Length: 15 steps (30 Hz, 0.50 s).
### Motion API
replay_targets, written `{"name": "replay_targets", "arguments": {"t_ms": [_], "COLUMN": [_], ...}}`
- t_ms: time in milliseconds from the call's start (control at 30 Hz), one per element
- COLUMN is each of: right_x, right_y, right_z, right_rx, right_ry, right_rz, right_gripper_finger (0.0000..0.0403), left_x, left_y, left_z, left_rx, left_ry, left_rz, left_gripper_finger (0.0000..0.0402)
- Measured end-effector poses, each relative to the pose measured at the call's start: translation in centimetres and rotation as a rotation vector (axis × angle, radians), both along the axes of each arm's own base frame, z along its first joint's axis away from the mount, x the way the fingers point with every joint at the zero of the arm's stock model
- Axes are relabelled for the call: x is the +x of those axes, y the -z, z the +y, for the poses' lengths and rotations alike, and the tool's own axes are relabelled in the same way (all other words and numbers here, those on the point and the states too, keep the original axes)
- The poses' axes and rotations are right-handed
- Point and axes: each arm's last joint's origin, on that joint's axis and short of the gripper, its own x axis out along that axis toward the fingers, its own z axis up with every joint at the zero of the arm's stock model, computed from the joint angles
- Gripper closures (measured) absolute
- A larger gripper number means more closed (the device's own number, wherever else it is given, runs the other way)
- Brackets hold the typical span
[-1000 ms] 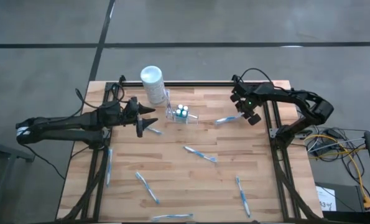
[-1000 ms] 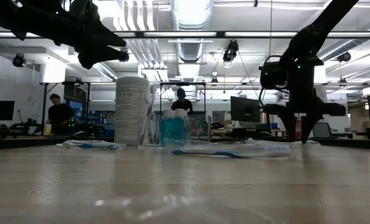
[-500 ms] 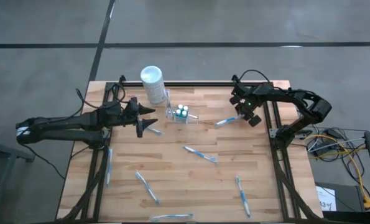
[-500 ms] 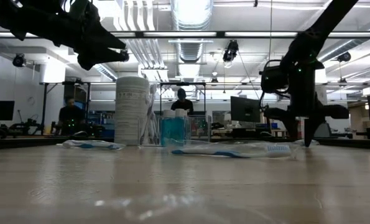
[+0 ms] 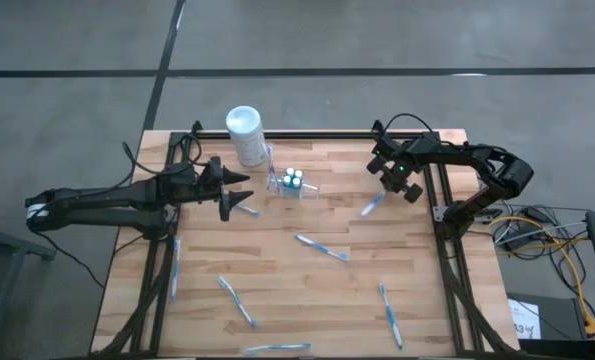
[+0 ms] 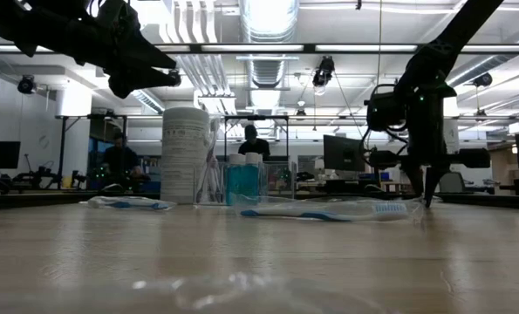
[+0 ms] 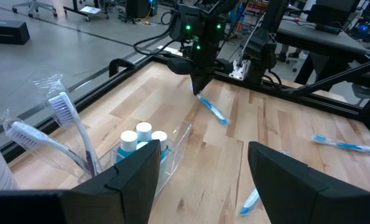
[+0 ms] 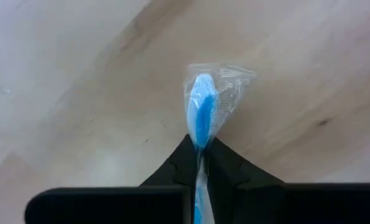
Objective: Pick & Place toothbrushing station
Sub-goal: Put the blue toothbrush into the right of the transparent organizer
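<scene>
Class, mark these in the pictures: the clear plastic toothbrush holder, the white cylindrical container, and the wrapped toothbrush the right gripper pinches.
clear plastic toothbrush holder [image 5: 290, 184], high view, its middle
white cylindrical container [image 5: 244, 122], high view, round lid
wrapped blue-and-white toothbrush [image 8: 201, 114], right wrist view, blue end
right gripper [image 8: 199, 151], right wrist view, between fingers

the clear plastic toothbrush holder with small blue bottles [image 5: 291, 183] is hemmed at its 10 o'clock by the tall white cylindrical container [image 5: 245, 135], just beside it. at its 9 o'clock the left gripper [image 5: 239, 190] hangs with fingers spread, blocking that side. its 3 o'clock side is bare wood as far as the right gripper [image 5: 386, 189], pinched on a wrapped blue-and-white toothbrush [image 5: 372, 205]. at 5 o'clock another wrapped toothbrush [image 5: 322, 247] lies flat; more are scattered along the wooden table's [image 5: 417, 280] near edge.
</scene>
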Motion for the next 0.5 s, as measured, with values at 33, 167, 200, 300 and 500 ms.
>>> {"name": "replay_targets", "arguments": {"t_ms": [33,167,200,300,500], "right_x": [0.1,0.6,0.8,1.5,3.9], "right_y": [-0.1,-0.6,-0.7,-1.4,-3.7], "right_z": [-0.1,-0.2,-0.1,-0.1,-0.2], "right_rx": [-0.012,-0.067,-0.080,-0.150,-0.416], "right_ry": [-0.026,-0.135,-0.155,-0.214,-0.374], "right_rz": [0.001,0.010,0.016,0.017,-0.078], "right_gripper_finger": [0.0388,0.0389,0.0389,0.0389,0.0390], "left_x": [0.0,0.0,0.0,0.0,0.0], "left_y": [0.0,0.0,0.0,0.0,0.0], "left_z": [0.0,0.0,0.0,0.0,0.0], "left_rx": [0.000,0.000,0.000,0.000,0.000], "left_ry": [0.000,0.000,0.000,0.000,0.000], "left_rz": [0.000,0.000,0.000,0.000,0.000], "left_gripper_finger": [0.0155,0.0155,0.0155,0.0155,0.0155]}}
